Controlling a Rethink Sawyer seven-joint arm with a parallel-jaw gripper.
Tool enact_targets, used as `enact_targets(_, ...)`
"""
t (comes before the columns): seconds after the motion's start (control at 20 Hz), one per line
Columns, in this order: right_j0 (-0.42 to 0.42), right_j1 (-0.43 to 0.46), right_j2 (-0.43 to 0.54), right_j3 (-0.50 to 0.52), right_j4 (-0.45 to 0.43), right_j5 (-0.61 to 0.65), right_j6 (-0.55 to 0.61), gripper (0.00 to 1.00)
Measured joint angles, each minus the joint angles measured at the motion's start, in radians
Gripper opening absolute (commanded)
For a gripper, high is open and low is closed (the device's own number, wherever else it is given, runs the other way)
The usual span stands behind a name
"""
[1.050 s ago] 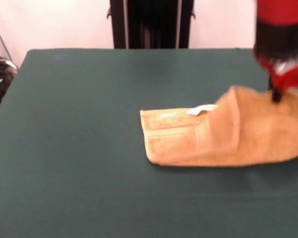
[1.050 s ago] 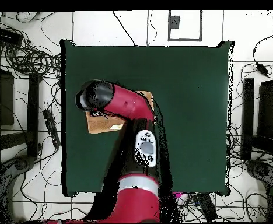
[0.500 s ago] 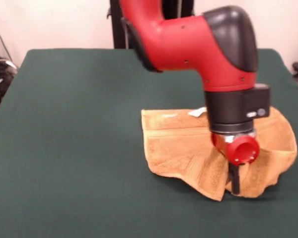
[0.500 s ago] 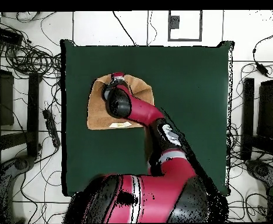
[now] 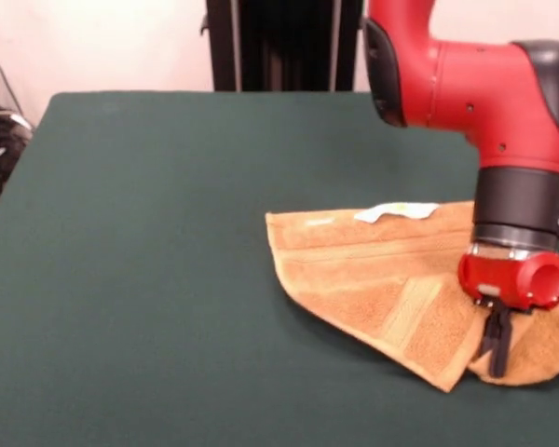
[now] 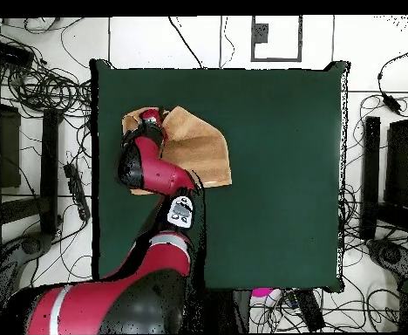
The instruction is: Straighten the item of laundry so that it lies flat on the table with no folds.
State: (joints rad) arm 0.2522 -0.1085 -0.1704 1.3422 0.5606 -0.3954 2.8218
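Dragging step: the red arm's hand [image 5: 495, 346] looks clamped on a folded corner of the orange-tan terry towel [image 5: 382, 270]; next it should pull outward along the dark green worktop [image 5: 149, 233], then let go.

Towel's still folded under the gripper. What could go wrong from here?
1. The gripper sits at the near corner of the towel, where a flap doubles over. If it drags from here, it may bunch that fold tighter rather than open it.
2. The towel lies near the edge of the table in the overhead view. A pull that way could slide it off.
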Motion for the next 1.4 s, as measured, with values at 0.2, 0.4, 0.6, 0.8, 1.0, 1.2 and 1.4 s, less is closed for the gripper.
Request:
enact_targets(0.2, 0.118, 0.074, -0.123, -0.002, 0.292, -0.094, -0.001, 0.00)
enact_targets(0.4, 0.168, 0.123, -0.179, -0.018, 0.400, -0.128, -0.001, 0.00)
enact_targets(0.6, 0.143, 0.138, -0.223, -0.059, 0.305, -0.017, -0.001, 0.00)
enact_targets(0.8, 0.106, 0.104, -0.270, -0.099, 0.175, 0.225, -0.001, 0.00)
enact_targets(1.0, 0.036, 0.052, -0.302, -0.173, 0.031, 0.608, -0.001, 1.00)
enact_targets(1.2, -0.009, 0.028, -0.314, -0.213, -0.044, 0.837, -0.001, 1.00)
enact_targets(1.4, -0.029, 0.020, -0.339, -0.231, -0.097, 0.968, -0.001, 1.00)
